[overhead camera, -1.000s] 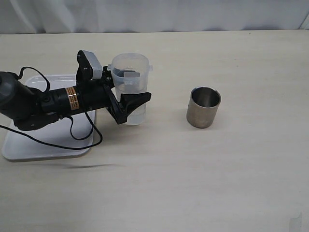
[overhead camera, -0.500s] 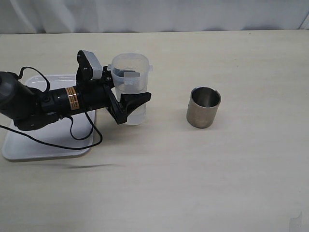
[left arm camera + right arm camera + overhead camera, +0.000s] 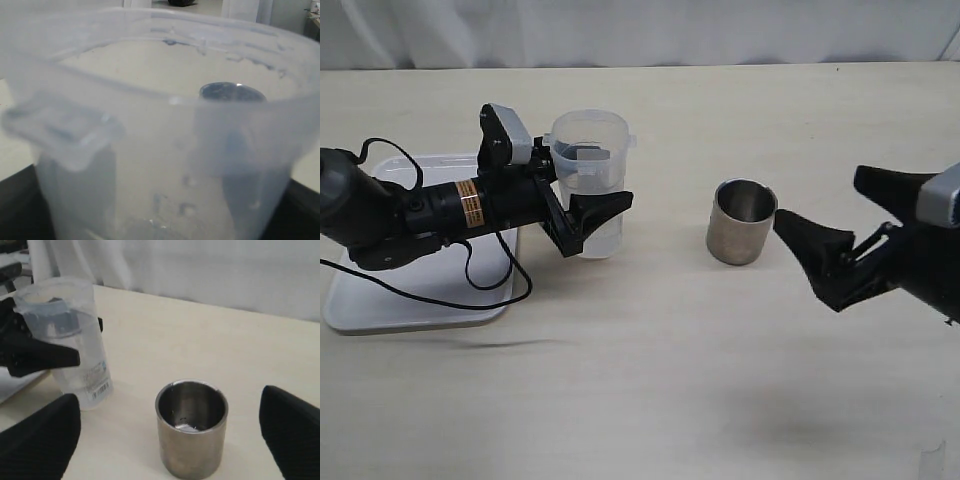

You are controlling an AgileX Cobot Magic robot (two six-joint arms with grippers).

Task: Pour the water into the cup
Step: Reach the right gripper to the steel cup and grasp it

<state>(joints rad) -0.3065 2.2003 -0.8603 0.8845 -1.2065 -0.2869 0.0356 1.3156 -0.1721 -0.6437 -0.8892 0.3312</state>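
Note:
A translucent plastic beaker stands left of centre with a little water at its bottom. My left gripper is shut on the beaker, one black finger in front and one behind; the beaker fills the left wrist view. The steel cup stands upright to the right, apart from the beaker. My right gripper comes in from the right, open, its fingers still above the table and short of the cup. In the right wrist view the cup stands ahead between the spread fingers, with the beaker beyond.
A white tray lies at the left under my left arm, with a black cable looping over it. Pale wooden tabletop stretches in front of both vessels, and a white backdrop closes the far edge.
My right gripper has come into view from the right, open, and is still moving, short of the cup. The left gripper, beaker and cup have not moved.

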